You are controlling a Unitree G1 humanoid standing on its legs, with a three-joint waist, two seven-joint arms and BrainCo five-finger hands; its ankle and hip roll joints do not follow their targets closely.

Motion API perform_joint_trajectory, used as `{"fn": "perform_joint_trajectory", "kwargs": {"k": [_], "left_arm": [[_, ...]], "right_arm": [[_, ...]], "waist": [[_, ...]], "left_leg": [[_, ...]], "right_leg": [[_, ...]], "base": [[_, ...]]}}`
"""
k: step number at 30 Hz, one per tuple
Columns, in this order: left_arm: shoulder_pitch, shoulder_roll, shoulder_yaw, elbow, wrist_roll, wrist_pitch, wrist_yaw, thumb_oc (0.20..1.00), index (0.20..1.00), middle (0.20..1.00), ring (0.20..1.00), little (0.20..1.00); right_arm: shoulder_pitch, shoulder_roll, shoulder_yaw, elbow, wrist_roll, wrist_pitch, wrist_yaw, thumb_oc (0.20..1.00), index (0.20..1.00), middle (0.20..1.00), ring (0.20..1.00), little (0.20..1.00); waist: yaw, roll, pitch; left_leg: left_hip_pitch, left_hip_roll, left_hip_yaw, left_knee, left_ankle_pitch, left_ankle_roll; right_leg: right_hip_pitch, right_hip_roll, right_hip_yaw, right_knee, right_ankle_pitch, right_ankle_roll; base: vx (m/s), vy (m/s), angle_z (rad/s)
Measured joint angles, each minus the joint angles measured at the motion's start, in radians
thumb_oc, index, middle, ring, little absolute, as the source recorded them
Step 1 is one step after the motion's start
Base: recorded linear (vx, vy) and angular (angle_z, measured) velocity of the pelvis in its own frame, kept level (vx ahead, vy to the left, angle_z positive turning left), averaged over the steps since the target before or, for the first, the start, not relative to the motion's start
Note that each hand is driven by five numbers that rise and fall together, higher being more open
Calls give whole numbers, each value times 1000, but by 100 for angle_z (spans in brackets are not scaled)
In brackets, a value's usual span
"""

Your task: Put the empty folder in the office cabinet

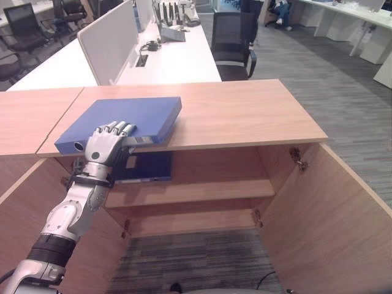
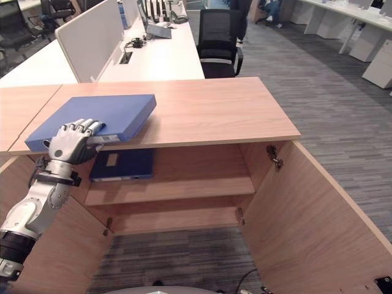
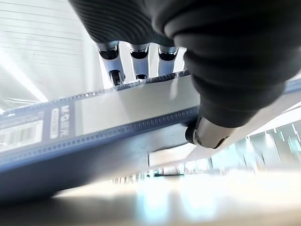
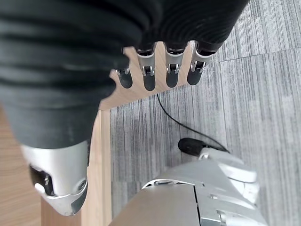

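Observation:
A blue folder (image 1: 131, 119) is held tilted up off the wooden cabinet top (image 1: 245, 113), its near end sticking out over the front edge at the left. My left hand (image 1: 104, 144) is shut on that end, fingers (image 3: 138, 66) curled over the top and thumb (image 3: 207, 134) under the spine. Just below, a darker blue folder (image 1: 147, 166) lies on the upper shelf (image 1: 202, 190) of the open cabinet. My right hand (image 4: 160, 70) hangs open beside a wooden door edge, above the carpet, holding nothing.
Both cabinet doors stand open, the right door (image 1: 331, 208) and the left door (image 1: 30, 208) flanking the shelves. Behind the cabinet are white desks (image 1: 177, 58) with a divider panel (image 1: 110, 40) and a black office chair (image 1: 233, 43). Grey carpet (image 1: 343, 98) spreads to the right.

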Motion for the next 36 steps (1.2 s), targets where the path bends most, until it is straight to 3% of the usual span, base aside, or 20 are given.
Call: {"fn": "perform_joint_trajectory", "kwargs": {"k": [9,15,20,24,29,36], "left_arm": [[25,-34,169,-296,-220,-50,-19,200,200,200,200,200],[24,-25,281,-378,-402,-85,-39,200,200,200,200,200],[28,-26,282,-422,-663,-132,-105,200,200,200,200,200],[39,-17,303,-428,-955,-195,-218,200,200,200,200,200],[117,-26,366,-432,-1313,-213,-350,200,200,200,200,200],[175,-25,367,-432,-1509,-213,-468,200,200,200,200,200]], "right_arm": [[-3,11,-2,6,2,3,3,1000,1000,1000,1000,1000],[-7,16,-2,12,8,21,11,1000,1000,1000,1000,1000],[-12,11,-3,16,8,26,26,1000,1000,1000,1000,1000],[-17,-10,-5,15,7,40,36,1000,1000,1000,1000,1000],[-9,-14,-4,19,6,47,48,1000,1000,1000,1000,1000],[-28,-14,-4,19,-2,46,52,1000,1000,1000,1000,1000]], "waist": [[36,3,1],[56,43,1],[67,61,-7],[68,73,-14],[80,76,-14],[83,76,-14]], "left_leg": [[-13,-2,-27,0,1,1],[-13,-4,-57,0,8,1],[-17,-5,-68,0,8,1],[-18,-8,-76,0,6,-1],[-17,-10,-78,0,7,1],[-18,-14,-88,0,1,-1]], "right_leg": [[3,0,-27,0,-4,-6],[19,0,-59,0,-9,-9],[22,1,-71,0,-17,-6],[25,-2,-78,0,-19,-4],[27,-3,-81,0,-21,-3],[31,-5,-86,0,-21,-3]], "base": [[0,-22,9],[2,-25,14],[-14,-6,8],[5,-2,4],[0,4,2],[-6,1,3]]}}
